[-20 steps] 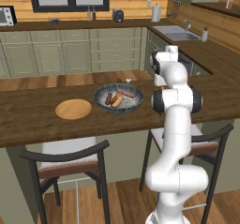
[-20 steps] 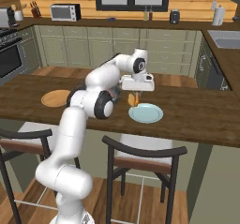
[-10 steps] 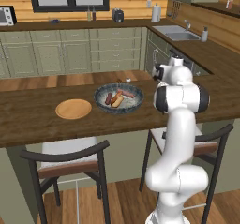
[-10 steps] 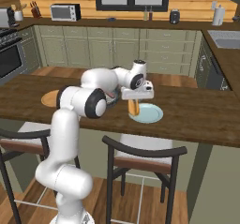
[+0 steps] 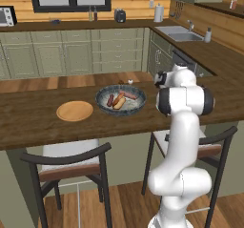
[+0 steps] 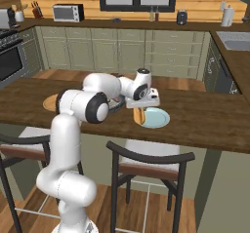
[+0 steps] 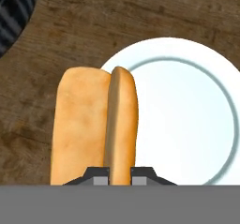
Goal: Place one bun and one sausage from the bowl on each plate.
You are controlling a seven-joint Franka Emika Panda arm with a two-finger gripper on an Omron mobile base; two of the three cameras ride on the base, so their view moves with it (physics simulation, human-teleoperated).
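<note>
My gripper [image 7: 120,171] is shut on a tan split bun [image 7: 96,129], which hangs over the left rim of the pale blue-green plate [image 7: 187,124]. From the right base view, the gripper [image 6: 141,109] holds the bun [image 6: 140,116] just above that plate [image 6: 157,118]. The dark patterned bowl [image 5: 120,99] sits left of the arm and holds two sausages [image 5: 110,99] and another bun [image 5: 120,103]. The tan wooden plate [image 5: 75,110] lies bare further left.
The things lie on a brown wooden counter [image 5: 28,122] with two stools [image 5: 66,162] tucked under its near edge. A corner of the bowl [image 7: 16,12] shows at the top left of the hand view. Cabinets line the far wall, and a sink is in the right-hand counter.
The hand has come down with the bun, from higher above the counter to just over the pale plate's edge. The bowl and the wooden plate have not moved.
</note>
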